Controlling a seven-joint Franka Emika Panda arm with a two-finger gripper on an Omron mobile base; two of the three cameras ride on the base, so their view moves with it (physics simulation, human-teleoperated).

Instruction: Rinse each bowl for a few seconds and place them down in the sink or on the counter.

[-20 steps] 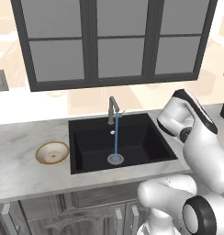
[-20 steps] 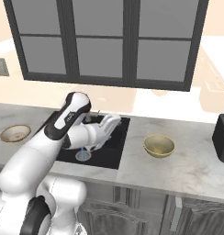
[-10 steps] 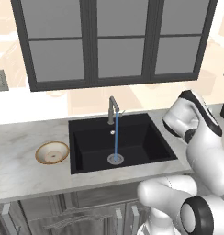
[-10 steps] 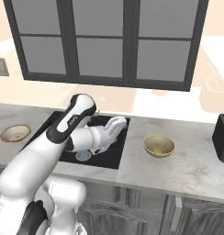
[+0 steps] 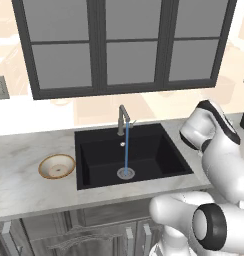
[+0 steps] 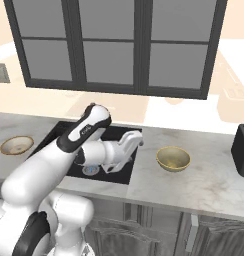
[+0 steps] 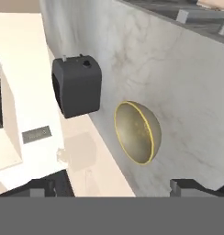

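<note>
Claw hangs above the right edge of the sink, its two tips spread wide with nothing between them, facing toward the olive-yellow bowl.

By size: the marbled surface runs the full width and carries everything. The black sink sits in its middle, with water falling in a thin stream from the faucet onto the drain. A dark boxy appliance stands on the surface beyond the olive-yellow bowl, apart from it. That bowl sits upright on the surface to the right of the sink, near its edge. The shallow tan-rimmed bowl rests on the surface to the left of the sink.

Neither bowl looks rinsed yet; the step in hand appears to be the reach for the olive-yellow one. To do it well, I would bring one tip inside the rim and one outside, descend at the near wall rather than the centre, and pinch the wall firmly, since a rounded bowl may rock or slide when nudged.
</note>
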